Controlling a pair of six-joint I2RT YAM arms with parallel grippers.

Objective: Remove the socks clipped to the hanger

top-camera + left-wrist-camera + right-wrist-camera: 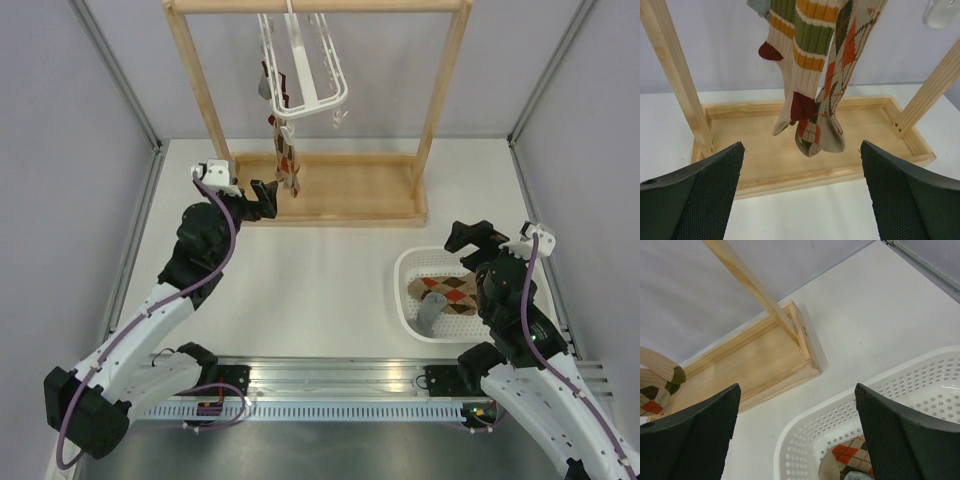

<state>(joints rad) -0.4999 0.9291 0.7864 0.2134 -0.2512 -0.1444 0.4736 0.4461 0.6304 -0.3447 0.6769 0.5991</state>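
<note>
The white hanger [312, 62] hangs from the wooden rack's top bar. A striped sock [802, 47] and an argyle sock [832, 107] hang clipped at its left side [284, 150], with a grey bit behind them. My left gripper [265, 197] is open and empty, just in front of and below the sock toes; in the left wrist view the gripper [802, 200] has its jaws wide apart. My right gripper [470, 238] is open and empty above the basket's far edge; it also shows in the right wrist view [797, 440]. An argyle sock [452, 292] and a grey sock [432, 312] lie in the basket.
The wooden rack [195, 90] stands at the back on a tray-like base [350, 190], which also shows in the left wrist view [755, 145]. A white perforated basket [403, 290] sits at the right; its rim shows in the right wrist view [805, 430]. Grey walls close in the sides.
</note>
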